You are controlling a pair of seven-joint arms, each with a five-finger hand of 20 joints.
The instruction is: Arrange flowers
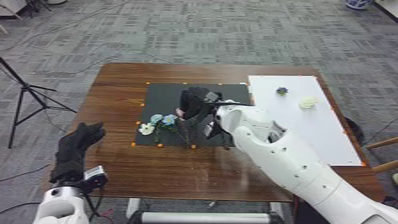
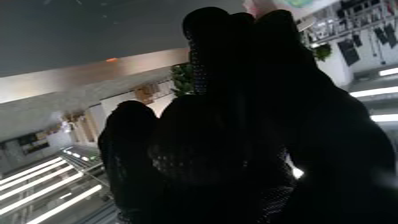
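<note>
In the head view my right hand (image 1: 194,100) is over the middle of the dark mat (image 1: 231,92), its fingers bent around a small pinkish flower (image 1: 180,112). Blue flowers (image 1: 169,119) and a white flower (image 1: 146,129) lie on the mat's near left part, beside that hand. The right wrist view has my right hand (image 2: 240,100) with its fingertips at the pink flower (image 2: 258,6); the glove hides most of the flower. My left hand (image 1: 80,142) is at the table's left edge, fingers relaxed and holding nothing.
A white board (image 1: 306,132) covers the table's right side, bearing a pale yellow flower (image 1: 308,102) and a small purple flower (image 1: 282,91). My right forearm crosses between mat and board. A black tripod (image 1: 28,90) stands on the floor left of the table.
</note>
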